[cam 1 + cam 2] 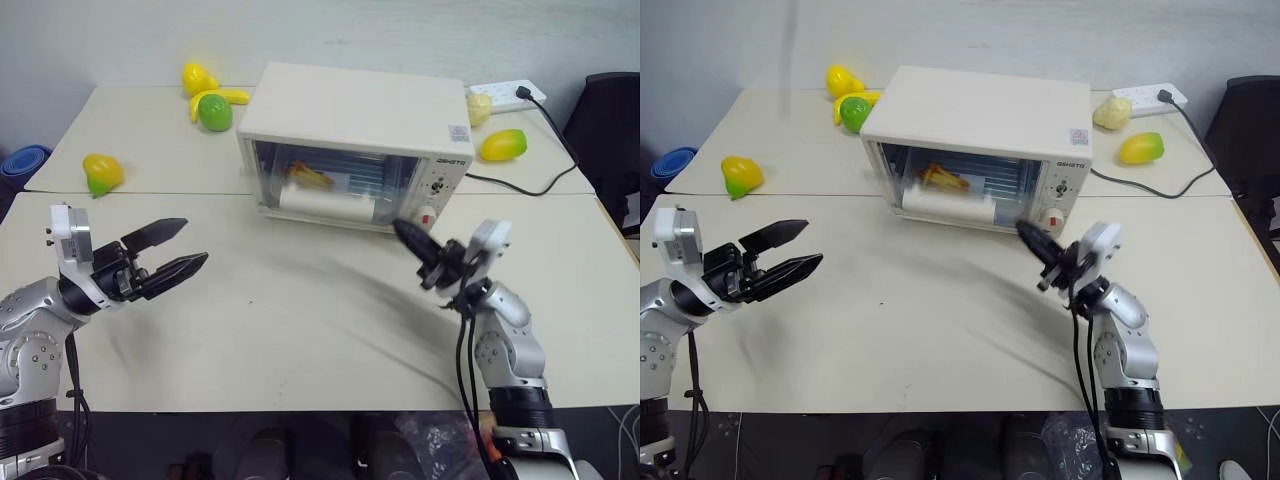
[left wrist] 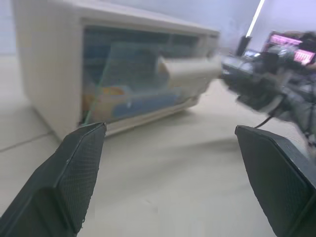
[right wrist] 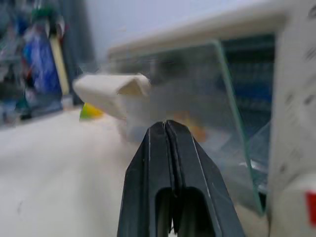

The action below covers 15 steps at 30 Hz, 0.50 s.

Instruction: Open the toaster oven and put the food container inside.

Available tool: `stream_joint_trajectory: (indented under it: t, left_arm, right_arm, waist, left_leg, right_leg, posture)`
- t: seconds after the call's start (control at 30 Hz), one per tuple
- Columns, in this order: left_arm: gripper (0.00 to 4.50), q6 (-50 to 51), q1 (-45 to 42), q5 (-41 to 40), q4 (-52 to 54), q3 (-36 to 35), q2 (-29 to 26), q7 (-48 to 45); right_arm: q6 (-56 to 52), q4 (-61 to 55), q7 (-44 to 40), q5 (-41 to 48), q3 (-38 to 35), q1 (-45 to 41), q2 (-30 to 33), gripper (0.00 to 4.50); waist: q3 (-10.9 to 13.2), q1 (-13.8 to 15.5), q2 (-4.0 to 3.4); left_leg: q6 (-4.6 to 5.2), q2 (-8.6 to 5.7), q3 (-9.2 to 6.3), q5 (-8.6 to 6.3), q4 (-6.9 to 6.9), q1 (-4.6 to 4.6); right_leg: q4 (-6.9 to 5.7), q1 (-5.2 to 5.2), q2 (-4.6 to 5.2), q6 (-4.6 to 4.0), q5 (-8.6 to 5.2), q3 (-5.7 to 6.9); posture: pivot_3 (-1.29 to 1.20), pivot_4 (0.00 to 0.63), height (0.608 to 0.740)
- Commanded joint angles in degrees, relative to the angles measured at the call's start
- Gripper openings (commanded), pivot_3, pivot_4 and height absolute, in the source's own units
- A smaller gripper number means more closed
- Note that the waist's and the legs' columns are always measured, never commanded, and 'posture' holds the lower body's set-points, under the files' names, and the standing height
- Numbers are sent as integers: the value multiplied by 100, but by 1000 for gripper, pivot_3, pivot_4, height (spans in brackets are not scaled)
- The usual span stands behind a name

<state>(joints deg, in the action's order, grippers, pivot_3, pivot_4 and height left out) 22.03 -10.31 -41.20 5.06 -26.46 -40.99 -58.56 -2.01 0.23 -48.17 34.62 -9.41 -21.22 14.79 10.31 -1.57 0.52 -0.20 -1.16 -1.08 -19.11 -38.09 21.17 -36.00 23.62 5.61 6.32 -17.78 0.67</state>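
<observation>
The cream-white toaster oven (image 1: 360, 110) stands at the middle back of the table. Its glass door (image 3: 207, 98) leans partway out, with the cream handle (image 1: 325, 205) along its top edge. Inside, behind the glass, lies the food container (image 1: 310, 178) with blue strips and yellow sticks. My left gripper (image 1: 195, 240) hovers over the table to the front left of the oven, open and empty. Its fingers (image 2: 74, 168) frame the oven front in the left wrist view. My right gripper (image 1: 400, 230) is shut on nothing, its tip just in front of the oven's knob panel, beside the handle's right end.
Toy fruit lies around the oven: a yellow-green piece (image 1: 102, 172) at far left, green and yellow pieces (image 1: 213, 105) behind left, a yellow one (image 1: 503, 145) at right. A power strip (image 1: 508, 95) and black cable run behind right. A blue bowl (image 1: 22, 162) sits off the left edge.
</observation>
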Motion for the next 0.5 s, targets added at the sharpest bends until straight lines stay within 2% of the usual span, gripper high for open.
stream_joint_trajectory:
  t: [0.03, 0.13, 0.27, 0.33, 0.5]
  left_arm:
    - [4444, -815, 371, 624, -61, -91, -107, -88]
    - [4500, -1243, 773, 906, -251, -135, -184, -266]
    - [4500, -1802, 1386, 1209, -331, -254, -104, -281]
    - [4500, -2028, 1543, 1179, -352, -341, 5, -258]
    - [4500, -2716, 2136, 1781, -214, -245, 227, 120]
  right_arm:
    - [-626, -619, -152, 454, -170, -160, 553, 0]
    - [-733, -825, -913, 185, 82, 139, 1360, 596]
    - [-129, -490, -1827, -285, 125, 781, 2113, 1921]
    - [205, -218, -2159, -384, 69, 1003, 2254, 2628]
    - [1104, 376, -2734, -631, -59, 1513, 2450, 4376]
  waist:
    - [-1, -4, -2]
    - [-1, 6, -2]
    - [-1, 20, 0]
    - [-1, 20, 1]
    - [-3, 15, -2]
  left_leg:
    - [0, 0, 1, 0, 1, -1]
    - [3, 3, -1, -3, 12, 0]
    - [16, 2, 3, -10, 16, 5]
    - [27, 1, 7, -16, 10, 1]
    - [30, 0, 10, -18, 2, -17]
  right_leg:
    - [2, 0, 0, 0, 0, -1]
    - [8, -2, -1, -2, -1, 2]
    - [16, -3, 1, -2, -1, 2]
    - [37, -11, 5, -1, -1, 0]
    - [28, -24, 9, 5, 3, -6]
  posture:
    - [0, 150, 740]
    - [0, 150, 740]
    - [0, 150, 740]
    - [0, 150, 740]
    - [0, 150, 740]
